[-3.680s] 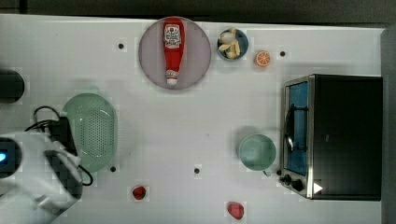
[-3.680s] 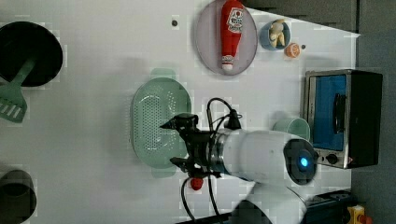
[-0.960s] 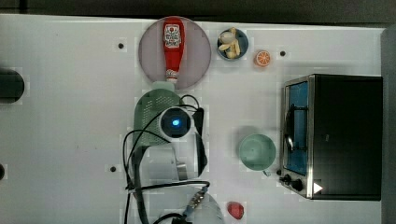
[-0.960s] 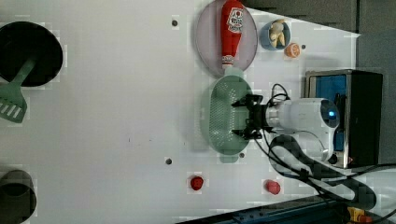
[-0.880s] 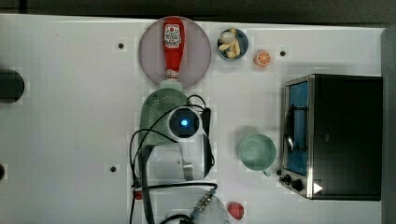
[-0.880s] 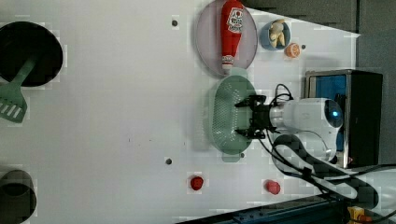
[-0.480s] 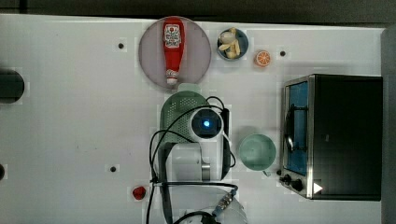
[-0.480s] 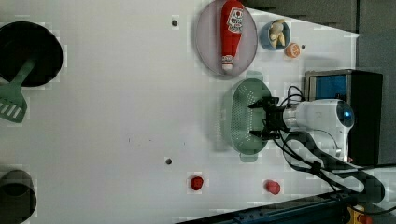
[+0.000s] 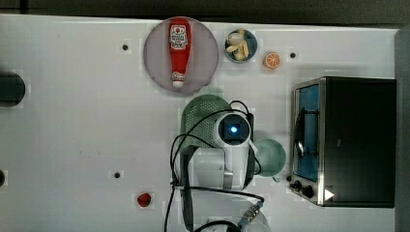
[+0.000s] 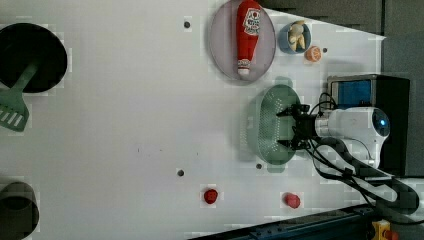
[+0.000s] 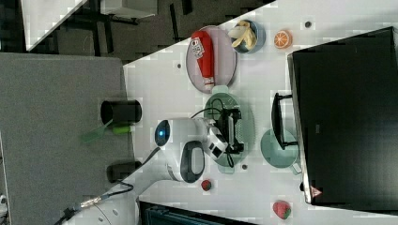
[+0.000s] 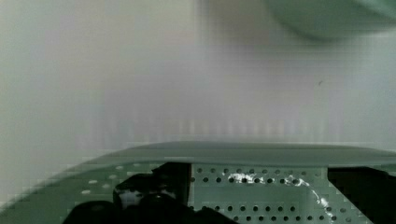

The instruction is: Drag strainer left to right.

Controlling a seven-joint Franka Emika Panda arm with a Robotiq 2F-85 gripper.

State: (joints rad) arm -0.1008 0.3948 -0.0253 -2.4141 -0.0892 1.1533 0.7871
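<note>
Item: strainer (image 10: 270,125). Location: mid-table in the top view, just below the ketchup plate (image 9: 205,55), its right edge near the bowl (image 9: 271,155), which stands just left of the oven (image 9: 355,140).

Claw (image 10: 292,129): mine, fingers spread wide inside the basin, clamped on nothing. In the left view both dark fingers (image 10: 286,112) stand within the strainer's right-hand wall; whether they press it I cannot tell.

Handling (a judgement): thin perforated plastic, so likely light and fairly stiff, with a smooth base that should slide easily on the white table (image 9: 72,121). It could tip or skid away if pushed high on the rim. Best hold: hooking the inner wall low down, or pinching the rim; the end tabs are small and awkward.

Hidden or unclear: in the top view my arm covers much of the strainer and part of the bowl. In the wrist view, the strainer's rim (image 12: 243,151) and holes are seen close; fingertip contact is out of sight.
</note>
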